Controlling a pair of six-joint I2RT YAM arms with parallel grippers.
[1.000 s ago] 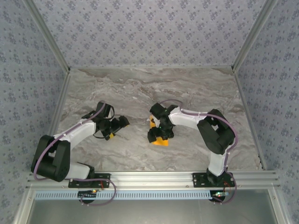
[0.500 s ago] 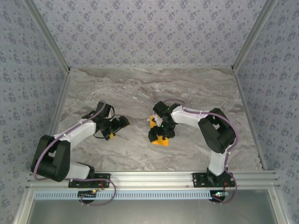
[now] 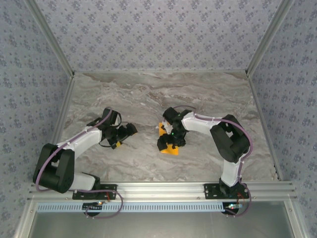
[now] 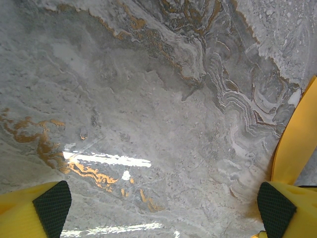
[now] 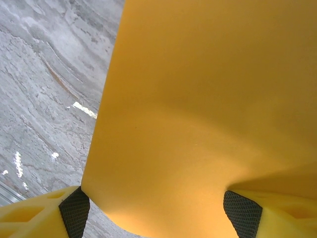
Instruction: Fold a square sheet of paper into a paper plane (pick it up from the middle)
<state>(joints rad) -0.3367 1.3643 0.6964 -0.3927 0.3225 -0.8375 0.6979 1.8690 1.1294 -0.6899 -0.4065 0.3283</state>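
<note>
Right wrist: right pincer [image 5: 158, 217] spread wide astride the orange paper [image 5: 208, 99], seemingly mid-fold; next, pinch its middle. Left pincer [image 4: 163, 204] gaping, empty.

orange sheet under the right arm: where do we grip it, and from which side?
Its middle, from straight above. The square sheet of paper looks thin and bowed, with an edge curving up off the table; closing fingers on the centre should buckle up a ridge to pinch. The right gripper is open over it.
</note>
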